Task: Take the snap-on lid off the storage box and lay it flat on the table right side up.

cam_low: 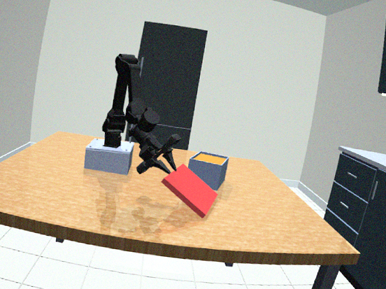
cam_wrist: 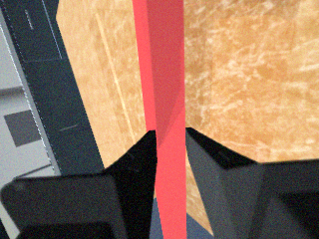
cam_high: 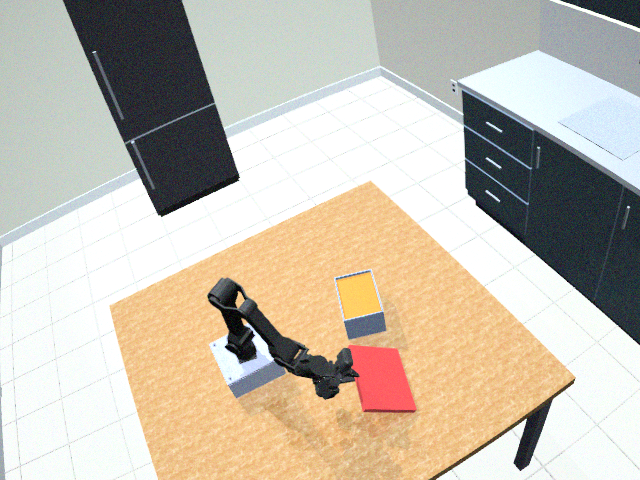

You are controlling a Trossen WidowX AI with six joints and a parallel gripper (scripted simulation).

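Observation:
The red lid (cam_high: 385,379) (cam_low: 191,190) (cam_wrist: 166,65) is off the box and tilted, its side near the gripper raised and its far side lower, in front of the box. Whether its low edge touches the table I cannot tell. My gripper (cam_high: 355,376) (cam_low: 172,171) (cam_wrist: 169,134) is shut on the lid's raised edge, one finger on each face. The blue-grey storage box (cam_high: 366,325) (cam_low: 204,172) stands upright and open on the table, with an orange surface (cam_high: 359,295) (cam_low: 210,158) inside. The lid's underside is mostly hidden.
The arm's pale base block (cam_high: 258,379) (cam_low: 107,160) stands on the wooden table (cam_high: 465,330) (cam_low: 268,217), left of the box. The table's front edge lies in front of the lid. Dark cabinets stand off to the right of the table.

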